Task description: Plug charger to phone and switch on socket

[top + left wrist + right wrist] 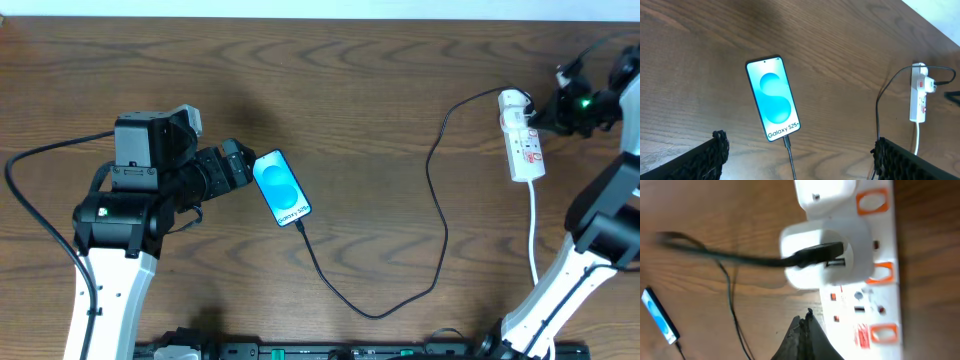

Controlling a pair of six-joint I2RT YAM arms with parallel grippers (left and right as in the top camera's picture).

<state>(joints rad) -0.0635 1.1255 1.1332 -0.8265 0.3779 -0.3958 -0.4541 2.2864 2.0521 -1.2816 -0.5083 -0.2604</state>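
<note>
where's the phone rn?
Overhead view: the phone lies screen-up on the left half of the table, beside the left gripper with its jaws open, the charger cable running from its lower end toward the socket at far right.

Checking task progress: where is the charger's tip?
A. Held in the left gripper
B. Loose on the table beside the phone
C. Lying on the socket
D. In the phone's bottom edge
D: the charger runs straight into the bottom edge of the phone, with no gap showing between them.
</note>
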